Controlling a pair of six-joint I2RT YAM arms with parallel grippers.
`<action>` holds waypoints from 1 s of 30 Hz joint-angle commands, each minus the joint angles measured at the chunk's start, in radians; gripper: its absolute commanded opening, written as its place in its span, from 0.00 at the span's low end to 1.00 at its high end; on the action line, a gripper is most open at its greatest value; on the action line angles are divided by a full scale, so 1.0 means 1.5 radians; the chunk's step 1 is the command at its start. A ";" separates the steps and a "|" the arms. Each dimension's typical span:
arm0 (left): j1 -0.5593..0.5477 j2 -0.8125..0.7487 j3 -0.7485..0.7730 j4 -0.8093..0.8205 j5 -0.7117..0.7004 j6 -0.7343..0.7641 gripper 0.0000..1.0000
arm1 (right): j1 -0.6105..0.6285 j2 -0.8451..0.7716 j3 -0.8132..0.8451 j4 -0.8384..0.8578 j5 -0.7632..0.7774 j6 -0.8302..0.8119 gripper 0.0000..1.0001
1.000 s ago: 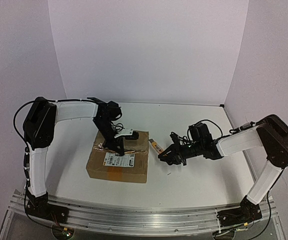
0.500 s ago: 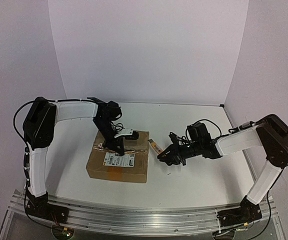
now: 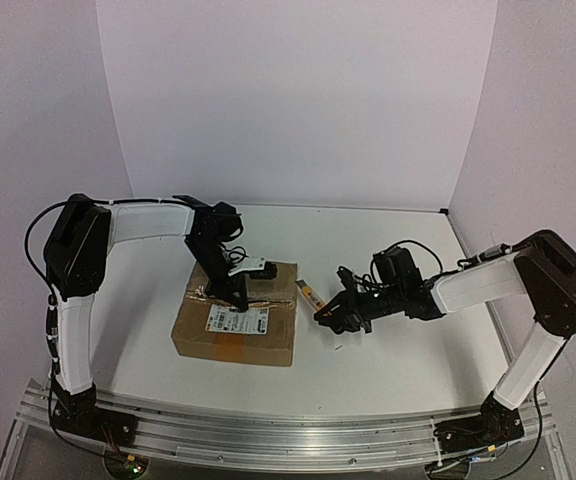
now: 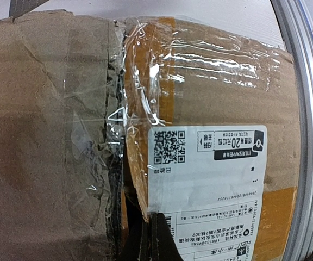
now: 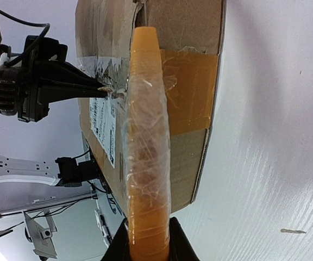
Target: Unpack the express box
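The express box (image 3: pixel 230 330), judged light, stiff and tape-slick, is best taken at its split seam, where the left gripper (image 3: pixel 238 302), tips together, is pressed, an orange tool (image 3: pixel 310 292) being clamped in the right gripper (image 3: pixel 327 313).

Express box (image 3: pixel 234 325) on the table (image 3: pixel 398 352) (left of centre); utility knife (image 3: pixel 311 294) just right of it

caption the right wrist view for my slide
Right gripper holds a slim orange tool toward the express box; left gripper touches its top.
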 commanded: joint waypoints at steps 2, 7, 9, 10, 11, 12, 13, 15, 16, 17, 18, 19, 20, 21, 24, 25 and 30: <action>0.013 -0.004 -0.004 0.056 -0.064 -0.013 0.00 | 0.036 -0.032 -0.018 -0.087 -0.069 0.001 0.00; 0.014 -0.005 -0.008 0.064 -0.068 -0.019 0.00 | 0.046 -0.039 -0.017 -0.095 -0.072 0.001 0.00; 0.015 -0.005 -0.007 0.065 -0.066 -0.019 0.00 | 0.050 -0.035 -0.013 -0.096 -0.074 -0.001 0.00; 0.015 -0.005 -0.007 0.067 -0.066 -0.019 0.00 | 0.052 -0.031 -0.009 -0.096 -0.077 -0.002 0.00; 0.015 -0.005 -0.007 0.068 -0.068 -0.021 0.00 | 0.054 -0.027 -0.005 -0.096 -0.081 -0.004 0.00; 0.015 -0.005 -0.007 0.071 -0.070 -0.026 0.00 | 0.058 -0.023 0.000 -0.096 -0.090 -0.005 0.00; 0.016 -0.005 -0.006 0.076 -0.074 -0.031 0.00 | 0.064 -0.020 0.003 -0.096 -0.101 -0.007 0.00; 0.021 -0.002 -0.003 0.084 -0.076 -0.044 0.00 | 0.072 -0.021 0.006 -0.092 -0.116 -0.009 0.00; 0.024 -0.001 -0.001 0.088 -0.078 -0.050 0.00 | 0.075 -0.026 0.005 -0.090 -0.122 -0.009 0.00; 0.025 0.001 -0.001 0.091 -0.082 -0.056 0.00 | 0.075 -0.031 0.001 -0.086 -0.128 -0.009 0.00; 0.026 0.000 -0.002 0.097 -0.085 -0.060 0.00 | 0.076 -0.040 -0.006 -0.076 -0.132 -0.006 0.00; 0.027 -0.001 -0.006 0.103 -0.088 -0.063 0.00 | 0.076 -0.047 -0.011 -0.069 -0.136 -0.004 0.00; 0.027 -0.002 -0.008 0.109 -0.090 -0.065 0.00 | 0.076 -0.053 -0.015 -0.064 -0.142 0.000 0.00; 0.027 -0.003 -0.010 0.114 -0.091 -0.068 0.00 | 0.076 -0.057 -0.018 -0.060 -0.149 0.003 0.00; 0.028 -0.002 -0.010 0.123 -0.092 -0.083 0.00 | 0.078 -0.055 -0.019 -0.053 -0.163 0.010 0.00; 0.029 -0.002 -0.009 0.125 -0.092 -0.088 0.00 | 0.079 -0.054 -0.019 -0.051 -0.165 0.011 0.00; 0.030 -0.013 -0.015 0.136 -0.085 -0.104 0.00 | 0.087 -0.053 -0.022 -0.045 -0.179 0.018 0.00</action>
